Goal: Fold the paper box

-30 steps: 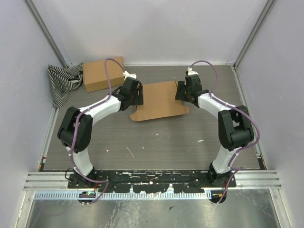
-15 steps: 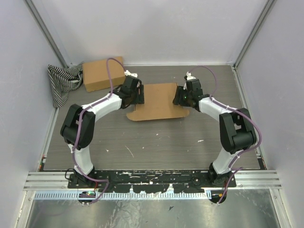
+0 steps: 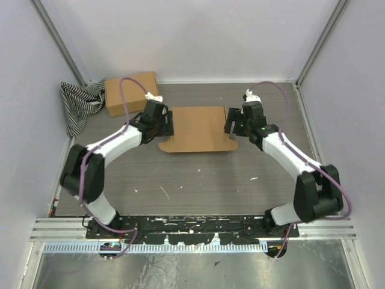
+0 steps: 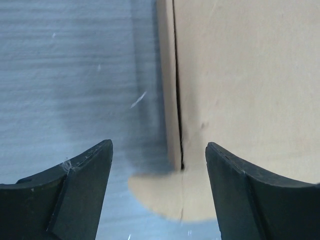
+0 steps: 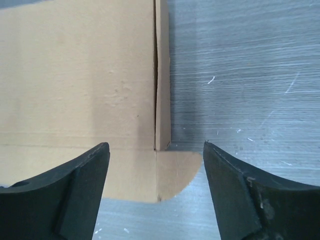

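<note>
Paper box lies on the counter, centre-far, between the two arms. Looks closed or folded flat: broad plain brown top face, and a lower lip sticking out along the near edge with rounded corners at both ends.

Left wrist view: a narrow strip runs along the box's left edge, split from the main panel by a dark slit. The slit ends where the rounded near-left corner tab starts.

Right wrist view: same on the other side, with a narrow strip along the right edge, a crease across the panel near the front, and a rounded near-right tab sticking out above the counter.

Left fingers are spread wide, nothing between them, straddling the box's left edge from above. Right fingers are also wide apart and empty, straddling the right edge. Can't tell whether either set touches the cardboard.

Second cardboard box sits in the far-left corner, well apart from the paper box. Striped cloth is bunched against that box's left side, by the wall. Counter is grey wood-grain with white scuffs.
</note>
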